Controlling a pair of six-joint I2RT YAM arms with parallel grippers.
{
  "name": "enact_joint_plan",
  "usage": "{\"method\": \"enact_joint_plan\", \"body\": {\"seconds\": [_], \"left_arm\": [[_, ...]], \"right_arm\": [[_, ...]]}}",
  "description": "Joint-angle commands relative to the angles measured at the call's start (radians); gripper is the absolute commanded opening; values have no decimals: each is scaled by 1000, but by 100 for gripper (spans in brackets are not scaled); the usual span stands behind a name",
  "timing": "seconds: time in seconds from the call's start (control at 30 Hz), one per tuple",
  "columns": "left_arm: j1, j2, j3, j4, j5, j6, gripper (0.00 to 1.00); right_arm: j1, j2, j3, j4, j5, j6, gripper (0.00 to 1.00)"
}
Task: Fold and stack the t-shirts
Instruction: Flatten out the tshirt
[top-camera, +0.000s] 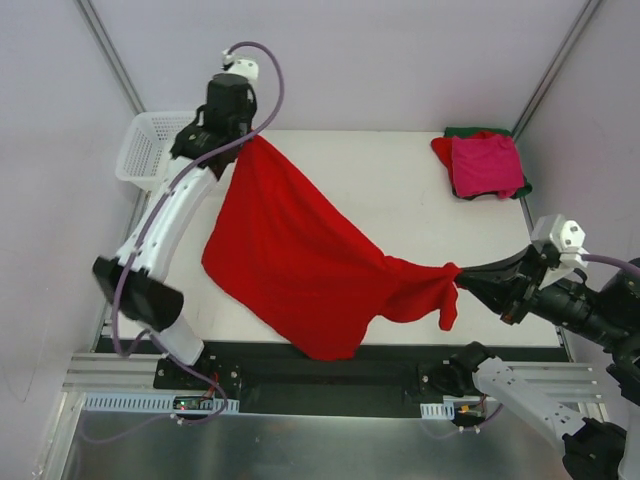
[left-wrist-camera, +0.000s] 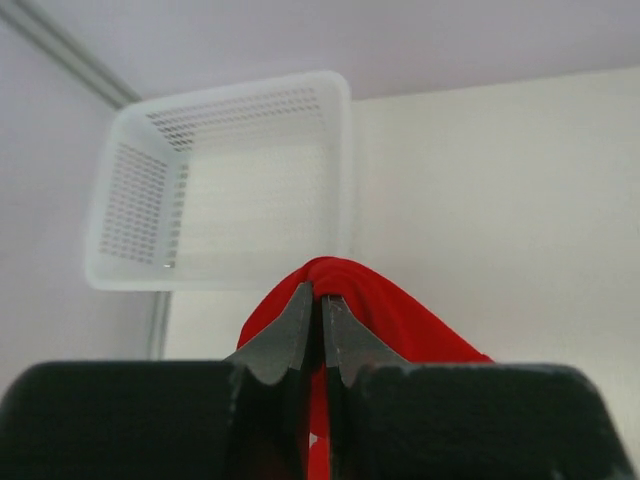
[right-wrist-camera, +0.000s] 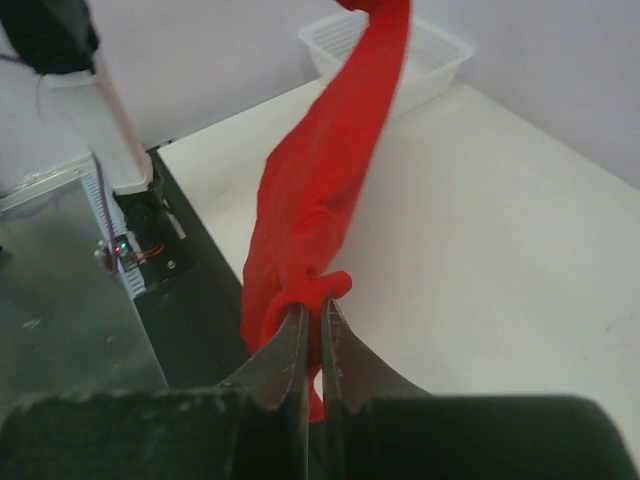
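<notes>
From above, you are holding the bright red t-shirt (top-camera: 300, 260) stretched across the table (top-camera: 400, 210). Your left gripper (top-camera: 243, 138) is pinching one end at the far left beside the white basket (top-camera: 150, 150), your right gripper (top-camera: 462, 278) is clamping a bunched end near the front right, and the other t-shirts (top-camera: 487, 165), pink over red and dark green, are lying piled in the far right corner. Only the wrist views are showing the jaws themselves: both pairs are pressing closed on red cloth, the left with a fold humping over its tips, the right with fabric knotting just above them.
</notes>
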Motion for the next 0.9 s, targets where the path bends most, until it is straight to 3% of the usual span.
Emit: {"method": "enact_joint_plan", "body": {"seconds": [0.0,0.27,0.3,0.33,0.4,0.43,0.5,0.53,0.63,0.87], "left_arm": [[-14,215,154,99,198,-64,0],[-135,661,579,103,298,-7,0],[-149,692,630,102,315,-6,3],[-155,719,644,105,342,-9,13],[-166,779,641,118,353,-27,60],[-176,793,632,122,359,-38,71],[-184,818,583,140,373,-65,89],[-192,819,564,146,371,-73,96],[-196,797,480,155,375,-105,99],[-204,464,95,215,385,-193,99]], "right_arm": [[1,15,-47,4,-112,31,1],[1,13,-100,13,-74,25,1],[1,16,-101,10,-71,22,1],[1,22,-104,4,-57,17,2],[2,29,-112,-1,-40,14,22],[1,30,-115,-4,-28,12,45],[2,36,-124,-4,-21,6,64],[2,38,-127,-2,-15,3,79],[2,38,-143,13,24,-3,92],[2,27,-216,93,107,-1,95]]}}
